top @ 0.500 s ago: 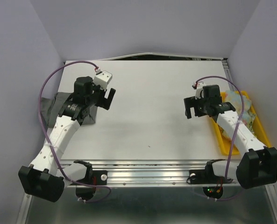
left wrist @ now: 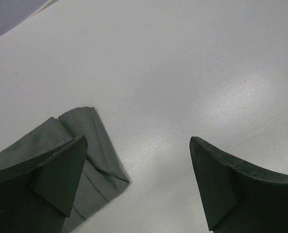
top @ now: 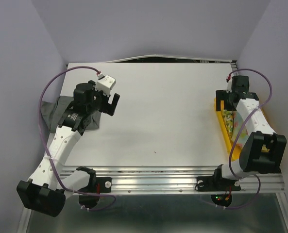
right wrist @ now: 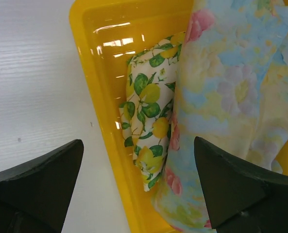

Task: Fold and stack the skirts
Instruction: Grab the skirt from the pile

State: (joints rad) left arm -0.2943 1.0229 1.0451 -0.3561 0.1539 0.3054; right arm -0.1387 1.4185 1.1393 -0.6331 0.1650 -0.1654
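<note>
Likely limp and light: pinch the floral skirt [right wrist: 231, 87] at a bunched edge with your wide-open right end effector [right wrist: 138, 145].

No lettering, label, brand, number or sign can be read in any of the views. In the top view a small pale marking is seen on the black round joint housing of the left arm [top: 74, 116], but it is too small to be made out. On the pale cloth skirt printed with green leaves and yellow lemons [right wrist: 146, 121], only that pattern is shown.
</note>
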